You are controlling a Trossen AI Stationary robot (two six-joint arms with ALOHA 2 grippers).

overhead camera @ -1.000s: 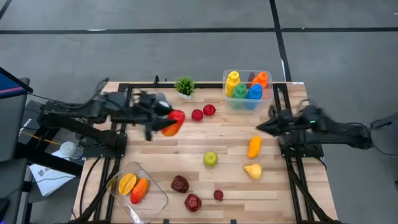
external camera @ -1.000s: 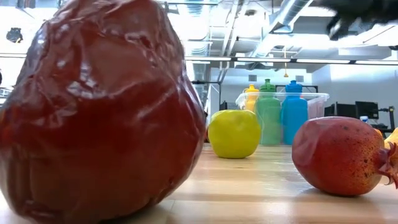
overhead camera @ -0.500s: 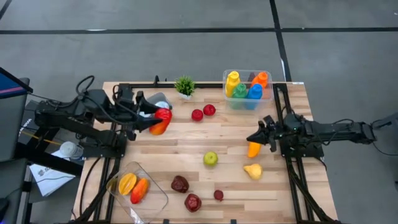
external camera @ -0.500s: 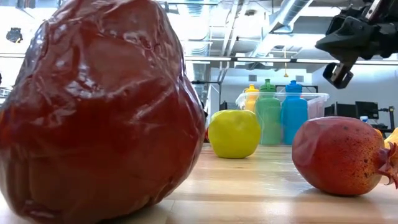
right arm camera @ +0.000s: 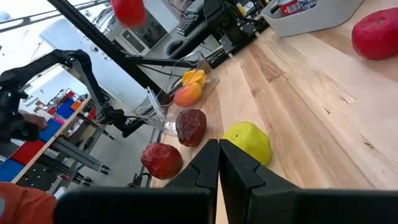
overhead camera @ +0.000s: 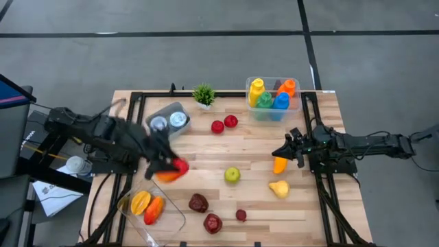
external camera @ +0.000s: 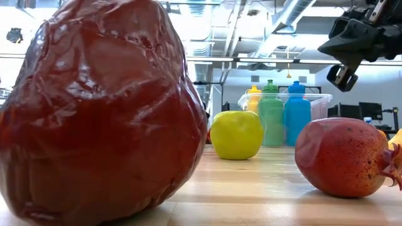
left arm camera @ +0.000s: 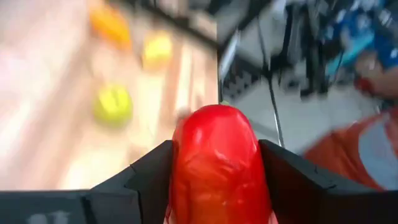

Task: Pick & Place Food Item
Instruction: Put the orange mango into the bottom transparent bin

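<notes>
Bare wood is lying open at frame centre, while the clear tray (overhead camera: 173, 221) and two pomegranates (overhead camera: 198, 202) are crowding the lower left.

Bottles (overhead camera: 271, 95) stand in a bin (overhead camera: 274, 113) behind the apple (overhead camera: 232, 175).

The left gripper (overhead camera: 167, 167) is gripping a red-and-orange fruit (overhead camera: 173, 170) between its jaws — just beyond them a clear tray (overhead camera: 173, 218) is sitting with two orange fruits inside. The right gripper (overhead camera: 282, 151) is hovering, jaws together, directly beside an orange pepper (overhead camera: 280, 163) — a green apple (overhead camera: 232, 175) is lying farther out ahead of it.
</notes>
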